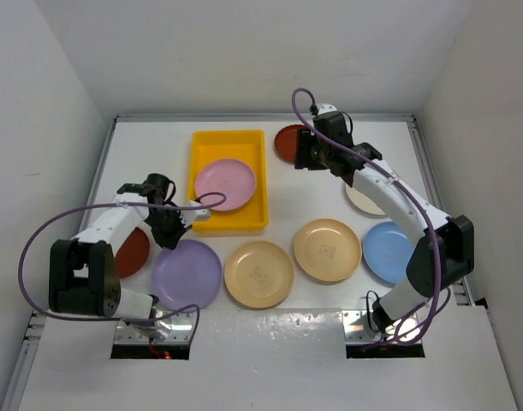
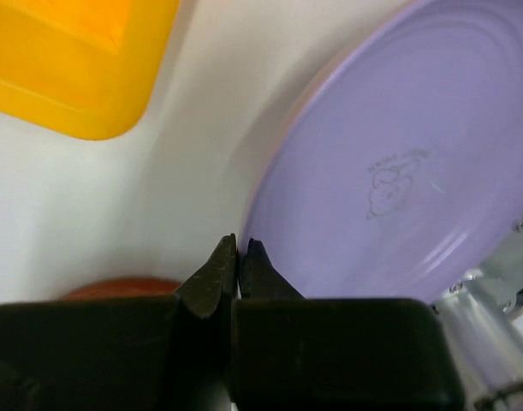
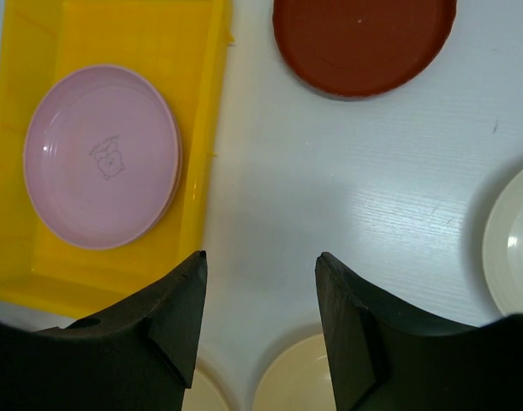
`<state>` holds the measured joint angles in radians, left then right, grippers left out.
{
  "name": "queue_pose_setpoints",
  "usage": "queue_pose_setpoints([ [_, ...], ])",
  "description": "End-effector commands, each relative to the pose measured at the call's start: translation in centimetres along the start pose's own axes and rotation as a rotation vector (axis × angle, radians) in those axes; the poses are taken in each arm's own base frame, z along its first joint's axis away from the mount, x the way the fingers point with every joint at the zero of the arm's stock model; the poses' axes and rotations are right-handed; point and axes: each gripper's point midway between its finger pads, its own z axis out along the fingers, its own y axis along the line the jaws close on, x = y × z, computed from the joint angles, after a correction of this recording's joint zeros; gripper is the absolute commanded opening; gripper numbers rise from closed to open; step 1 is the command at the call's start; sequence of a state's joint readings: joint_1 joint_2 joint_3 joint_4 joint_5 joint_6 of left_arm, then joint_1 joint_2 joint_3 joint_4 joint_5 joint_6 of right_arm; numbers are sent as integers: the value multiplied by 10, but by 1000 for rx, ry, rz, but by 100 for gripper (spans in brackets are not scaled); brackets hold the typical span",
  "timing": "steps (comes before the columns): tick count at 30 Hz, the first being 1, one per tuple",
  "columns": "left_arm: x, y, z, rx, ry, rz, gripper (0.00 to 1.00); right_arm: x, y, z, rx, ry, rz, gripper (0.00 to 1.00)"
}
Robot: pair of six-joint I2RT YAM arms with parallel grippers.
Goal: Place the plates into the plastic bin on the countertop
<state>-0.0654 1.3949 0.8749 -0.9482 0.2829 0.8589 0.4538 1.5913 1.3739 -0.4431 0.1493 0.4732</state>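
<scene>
While the left gripper (image 2: 240, 250) hangs pressed together on the rim of the purple plate (image 1: 186, 273) near the left edge of the worktop (image 1: 304, 197), the right gripper (image 3: 261, 265) stands spread and empty toward the far edge. One pink plate (image 1: 224, 184) lies inside the yellow bin (image 1: 229, 137), just left of centre; a dark red plate (image 1: 287, 141) sits just beside it.

The left gripper (image 2: 240, 261), tips pressed together, holds the rim of the purple plate (image 2: 398, 163); the yellow bin (image 2: 73, 68) lies ahead-right.

Glossy yellow plastic bin (image 1: 229, 141)
</scene>
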Motion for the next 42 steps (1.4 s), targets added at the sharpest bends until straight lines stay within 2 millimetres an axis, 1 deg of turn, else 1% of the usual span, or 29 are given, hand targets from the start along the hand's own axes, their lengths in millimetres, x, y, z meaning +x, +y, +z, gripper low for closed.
queue_pose_setpoints([
  [1,-26,-12,-31,23,-65,138,0,-17,5,-14,-58,-56,-8,53],
  [2,-34,-13,-45,22,-86,143,0,-14,5,-14,-61,-54,-8,53],
  [4,-54,-19,-57,47,-140,163,0,-13,3,-14,-66,-61,-2,53],
  [5,-72,-18,-75,38,-176,181,0,-12,4,-14,-74,-60,8,53],
  [7,-99,-23,-87,105,-250,157,0,-10,5,-12,-80,-61,18,52],
  [8,-107,-25,-95,142,-278,130,0,-9,6,-12,-83,-60,17,52],
  [9,-132,-12,-117,109,-358,146,0,-10,8,-11,-88,-62,22,52],
  [10,-143,-4,-115,153,-380,62,0,-11,7,-8,-86,-65,24,52],
  [11,-156,10,-119,136,-411,30,0,-13,6,-7,-81,-65,30,52],
  [12,-169,33,-136,85,-454,-39,0,-16,5,-6,-80,-69,33,52],
  [14,-182,65,-141,63,-495,-130,0,-21,5,-5,-77,-79,37,52],
  [15,-198,98,-138,25,-537,-170,0,-23,6,-4,-76,-81,38,52],
  [16,-200,116,-135,-3,-535,-282,0,-23,5,-1,-69,-77,37,52],
  [17,-203,134,-132,-31,-547,-324,0,-24,3,0,-63,-77,35,52],
  [18,-211,154,-118,-35,-561,-346,0,-24,0,2,-51,-73,38,52],
  [19,-220,165,-120,-49,-582,-350,0,-30,0,0,-48,-82,39,51],
  [21,-226,178,-109,-32,-579,-395,0,-29,-3,4,-23,-71,37,51],
  [22,-234,182,-109,-32,-588,-395,0,-31,-2,2,-18,-70,37,51],
  [23,-234,189,-91,-8,-571,-433,0,-31,-6,4,-5,-67,34,51],
  [24,-228,194,-84,0,-560,-461,0,-32,-8,4,10,-69,36,51],
  [27,-223,204,-67,-8,-528,-494,0,-31,-12,6,30,-63,36,51],
  [28,-219,202,-60,4,-513,-504,0,-30,-13,7,36,-58,35,51],
  [31,-212,210,-51,-32,-486,-517,0,-27,-14,9,45,-50,46,51],
  [33,-212,205,-40,-44,-451,-514,0,-26,-16,9,52,-43,58,51],
  [34,-210,207,-39,-57,-443,-506,0,-24,-15,10,52,-39,57,51],
  [36,-210,199,-32,-71,-407,-483,0,-24,-15,10,51,-34,58,51],
  [38,-206,200,-27,-96,-374,-472,0,-25,-15,8,53,-37,52,51],
  [40,-200,201,-23,-109,-352,-460,1,-22,-18,9,60,-25,54,51],
  [42,-198,198,-14,-102,-330,-460,6,-19,-18,8,61,-18,49,51],
])
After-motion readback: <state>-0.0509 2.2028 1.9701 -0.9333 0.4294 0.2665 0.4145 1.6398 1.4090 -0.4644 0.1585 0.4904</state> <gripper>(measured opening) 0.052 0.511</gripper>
